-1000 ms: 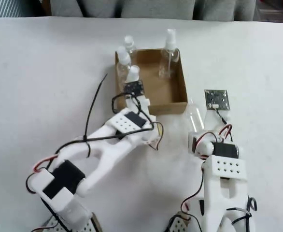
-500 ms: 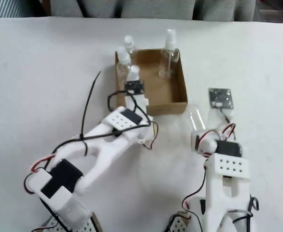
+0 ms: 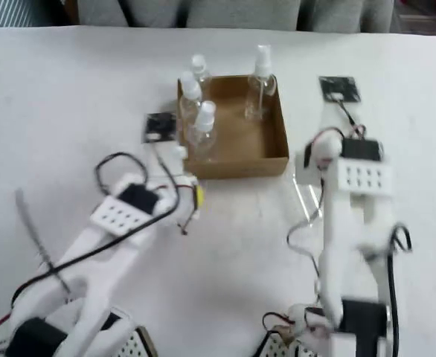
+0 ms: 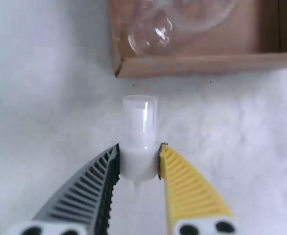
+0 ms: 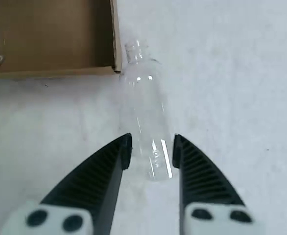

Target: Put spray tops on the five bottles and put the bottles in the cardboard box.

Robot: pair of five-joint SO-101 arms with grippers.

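The cardboard box [image 3: 274, 160] sits mid-table with several capped clear bottles standing in it, three near its left wall [image 3: 202, 128] and one at its far right [image 3: 260, 85]. My left gripper [image 4: 138, 160] is shut on a white spray top [image 4: 139, 122], just off the box's corner [image 4: 118, 72]. A bottle's base [image 4: 173, 19] shows inside the box beyond it. An uncapped clear bottle [image 5: 148, 112] lies on the table with its neck beside the box's near right corner [image 5: 115, 68]. My right gripper [image 5: 151, 147] is open, its fingers on either side of the bottle's base end.
The left arm [image 3: 117, 216] reaches in from the near left and the right arm [image 3: 352, 178] stands right of the box, both trailing loose wires. White tabletop lies open on both sides of the box and beyond it.
The left arm has pulled back out of the box to its left, leaving a capped bottle standing there. The right arm has swung forward along the box's right side.
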